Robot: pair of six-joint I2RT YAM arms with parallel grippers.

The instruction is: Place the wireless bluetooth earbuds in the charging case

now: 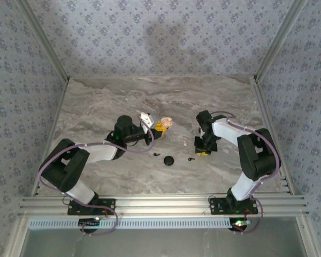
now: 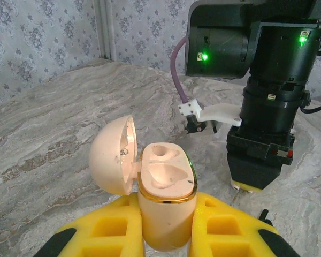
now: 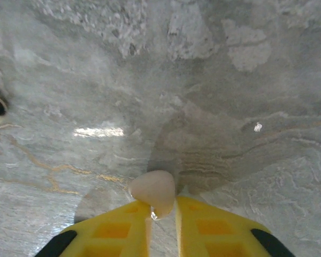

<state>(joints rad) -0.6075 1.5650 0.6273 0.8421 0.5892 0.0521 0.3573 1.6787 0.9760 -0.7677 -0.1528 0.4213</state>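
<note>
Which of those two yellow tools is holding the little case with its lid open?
The left tool: its fingers clamp the cream charging case, lid flipped open. The right tool pinches a small cream piece instead.

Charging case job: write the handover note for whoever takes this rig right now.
Left end effector: shut on the charging case, lid open, both sockets empty.
Right end effector: shut on a small cream piece of unclear identity.
One black earbud lies left of the black puck, the other right of it.
Done: case open and held. Left: seat both earbuds.
</note>
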